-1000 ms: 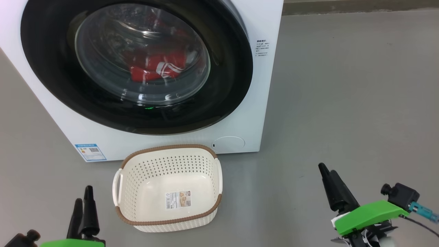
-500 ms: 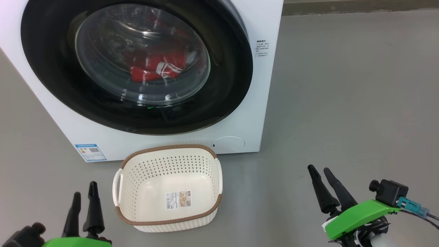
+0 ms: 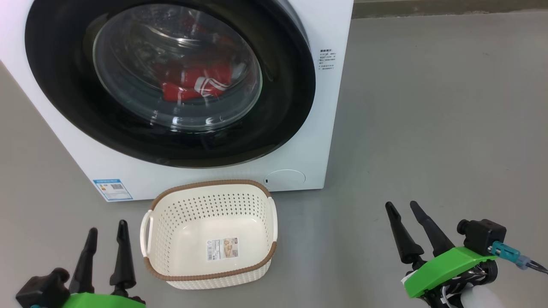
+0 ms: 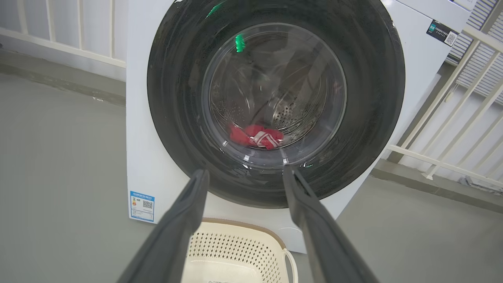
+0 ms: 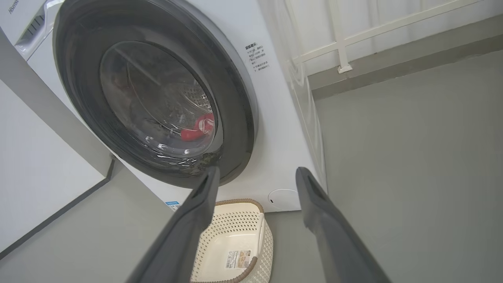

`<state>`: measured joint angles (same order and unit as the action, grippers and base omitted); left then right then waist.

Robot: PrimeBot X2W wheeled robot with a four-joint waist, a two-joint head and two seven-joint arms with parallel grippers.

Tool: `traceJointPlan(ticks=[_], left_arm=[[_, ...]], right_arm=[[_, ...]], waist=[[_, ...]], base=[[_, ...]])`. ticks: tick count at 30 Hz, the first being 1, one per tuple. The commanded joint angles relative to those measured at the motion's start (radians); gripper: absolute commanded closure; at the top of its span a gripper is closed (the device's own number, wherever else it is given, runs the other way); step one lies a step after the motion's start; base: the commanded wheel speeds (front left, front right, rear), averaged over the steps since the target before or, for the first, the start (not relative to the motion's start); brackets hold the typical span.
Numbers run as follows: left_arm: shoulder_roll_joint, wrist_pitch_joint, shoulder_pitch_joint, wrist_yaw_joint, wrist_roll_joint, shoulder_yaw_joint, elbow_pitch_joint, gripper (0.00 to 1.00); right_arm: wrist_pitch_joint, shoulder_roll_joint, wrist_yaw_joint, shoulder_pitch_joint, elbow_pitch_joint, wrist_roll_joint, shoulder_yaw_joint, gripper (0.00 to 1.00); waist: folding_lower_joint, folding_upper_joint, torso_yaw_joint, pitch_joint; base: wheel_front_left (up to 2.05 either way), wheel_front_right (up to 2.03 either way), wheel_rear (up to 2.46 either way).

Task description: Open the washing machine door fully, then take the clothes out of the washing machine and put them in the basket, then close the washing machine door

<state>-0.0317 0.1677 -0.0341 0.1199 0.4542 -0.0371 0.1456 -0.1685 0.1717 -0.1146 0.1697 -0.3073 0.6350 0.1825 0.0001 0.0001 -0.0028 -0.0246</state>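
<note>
Washing machine door point(image 3: 175, 72) is noted shut against the washing machine point(image 3: 325, 128) at upper left of the head frame, up-frame of the left end effector point(image 3: 107, 227) and the right end effector point(image 3: 401, 205), both spread wide and empty, its right rim being judged nearer the latter.

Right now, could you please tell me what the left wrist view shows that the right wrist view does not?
Left wrist view alone of the two: the open left pincer and a dark sticker on the top corner of the washing machine. Right wrist view alone: the open right pincer and black printed text beside the washing machine door. Both: that door, the clothes behind its glass, the basket on the floor.
</note>
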Motion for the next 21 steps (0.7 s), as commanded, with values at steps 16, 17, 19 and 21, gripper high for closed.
traceJointPlan(ticks=[16, 17, 19, 21], left_arm=[[-0.021, 0.066, -0.039, 0.010, -0.219, -0.017, -0.052, 0.00], [-0.021, 0.070, -0.039, 0.010, -0.229, -0.017, -0.053, 0.00], [-0.022, 0.077, -0.040, 0.010, -0.248, -0.016, -0.055, 0.00], [-0.023, 0.083, -0.040, 0.010, -0.268, -0.016, -0.059, 0.00]], right_arm=[[-0.066, 0.011, -0.015, 0.065, 0.034, -0.218, 0.052, 0.00], [-0.069, 0.012, -0.015, 0.067, 0.036, -0.228, 0.055, 0.00], [-0.076, 0.014, -0.015, 0.069, 0.039, -0.249, 0.059, 0.00], [-0.083, 0.015, -0.016, 0.072, 0.043, -0.271, 0.061, 0.00]], waist=[[-0.0001, -0.0001, -0.005, 0.006], [-0.0001, -0.0001, -0.006, 0.006], [-0.0001, -0.0001, -0.006, 0.006], [-0.0001, -0.0001, -0.007, 0.005]], base=[[0.00, 0.00, 0.00], [0.00, 0.00, 0.00], [0.00, 0.00, 0.00], [0.00, 0.00, 0.00]])
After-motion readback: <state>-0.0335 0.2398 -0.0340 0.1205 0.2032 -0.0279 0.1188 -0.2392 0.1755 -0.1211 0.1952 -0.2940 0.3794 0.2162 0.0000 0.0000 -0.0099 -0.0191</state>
